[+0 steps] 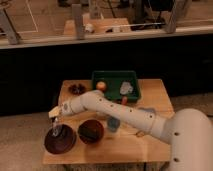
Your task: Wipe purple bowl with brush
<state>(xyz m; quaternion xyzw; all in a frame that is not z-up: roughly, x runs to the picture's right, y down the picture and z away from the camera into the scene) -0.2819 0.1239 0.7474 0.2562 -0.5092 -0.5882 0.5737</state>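
Observation:
The purple bowl [60, 141] sits at the front left corner of the wooden table [150, 90]; it is wide, dark and glossy. My white arm reaches in from the lower right, across the table, to the left. My gripper [55, 118] hangs just above the bowl's far left rim. It is shut on the brush [54, 129], a slim pale stick that points down, with its lower end inside the bowl, at or near the inner surface.
A smaller reddish-brown bowl [91, 131] stands right beside the purple one. A small dark red bunch, like grapes, is at the back left. A green tray [134, 93] at the back holds an orange fruit [101, 85] and a crumpled clear thing [126, 88]. A bluish cup [113, 123] stands under my arm.

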